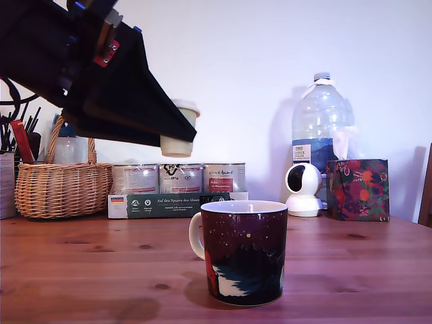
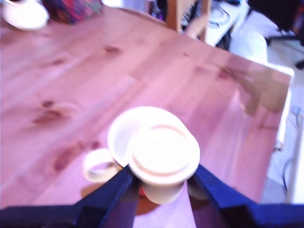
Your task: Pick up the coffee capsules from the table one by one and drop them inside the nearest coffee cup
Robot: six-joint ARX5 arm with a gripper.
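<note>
Wooden table (image 1: pixel 81 270) shows no loose capsules; gripper (image 1: pixel 177 135) jaws clamp one capsule (image 1: pixel 180 128) above the cup (image 1: pixel 244 253), drop pending.

A long green box (image 1: pixel 169 204) lies at the back near the wall. Three silver tins (image 1: pixel 179 178) stand in a row on top of it. Just beside it, on the exterior view's left, sits a wicker basket (image 1: pixel 62 187). On the box's other side come a white round camera (image 1: pixel 303 190), a flowered tissue box (image 1: pixel 358 190) and, behind them, a big water bottle (image 1: pixel 322 120).
</note>
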